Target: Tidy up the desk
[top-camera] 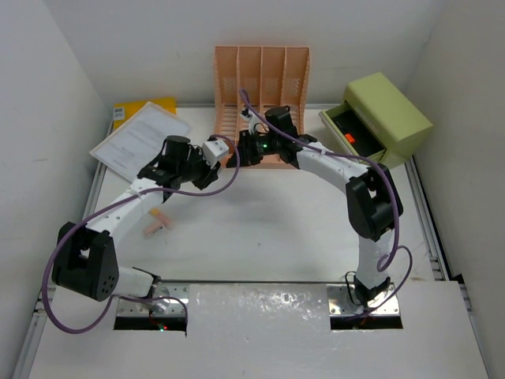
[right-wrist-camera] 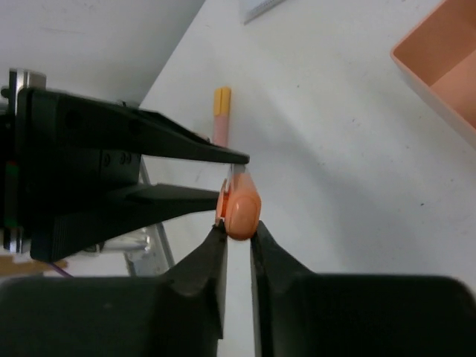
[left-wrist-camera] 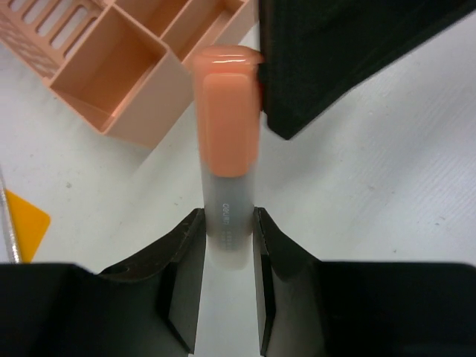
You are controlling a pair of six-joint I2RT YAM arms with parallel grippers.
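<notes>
a large flat white desk (top-camera: 268, 229) is seen filling the floor of a booth closed in by plain white walls (top-camera: 47, 95) at the left, far and right sides. it lies beneath both arms, whose bases are bolted at its near edge. thin silver rails (top-camera: 430, 229) are set along its left and right edges and run from the near edge toward the far wall. the desk looks broader across than deep, so its long axis seems to lie left to right, though the slanted view leaves this uncertain.

at the far left corner a printed white paper sheet (top-camera: 140, 134) is laid over a yellow folder (top-camera: 146, 106). nearer, a small pink pen with a yellow end (top-camera: 158, 223) is left flat on the desk, well apart from the rest.

a highlighter with a frosted white barrel and a peach-orange cap (left-wrist-camera: 229, 134) is clamped by its barrel in the left gripper (left-wrist-camera: 230, 238). it is held above the desk, its long axis running from that gripper toward the right one, cap leading. the right gripper (right-wrist-camera: 238, 229) is nearly shut, both fingertips close to the cap's end.

just behind them a peach slotted plastic file rack (top-camera: 263, 79) is stood against the far wall. at the far right a lime-green drawer box (top-camera: 387, 114) is placed, its drawer drawn out, something small and red (top-camera: 349, 140) seen inside.
</notes>
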